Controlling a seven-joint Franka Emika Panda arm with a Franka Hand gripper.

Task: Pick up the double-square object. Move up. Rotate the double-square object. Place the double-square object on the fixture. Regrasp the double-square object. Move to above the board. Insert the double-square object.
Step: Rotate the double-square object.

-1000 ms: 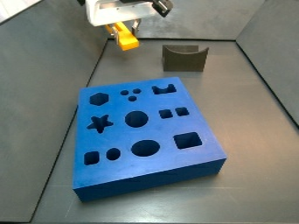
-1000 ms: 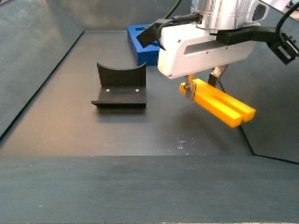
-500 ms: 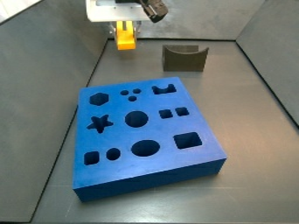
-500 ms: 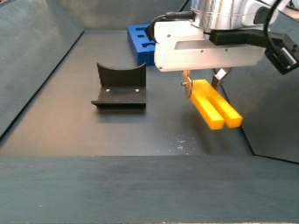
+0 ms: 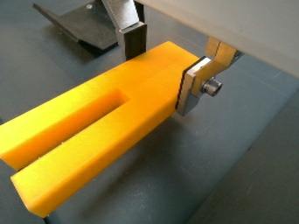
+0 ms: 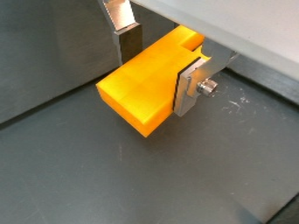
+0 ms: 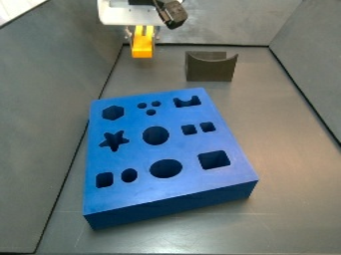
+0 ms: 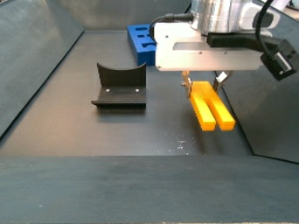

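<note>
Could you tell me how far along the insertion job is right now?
Done: the yellow block is picked up, clamped in the gripper and held off the floor. In hand: it hangs beside the fixture, not on it. Left: placing, regrasping, and insertion into the board.

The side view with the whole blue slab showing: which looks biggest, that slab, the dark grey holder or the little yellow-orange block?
1. Blue holed slab
2. Dark grey notched holder
3. Yellow-orange block, held off the floor in the tool and partly hidden; it sits farther back, so looks smaller.
</note>
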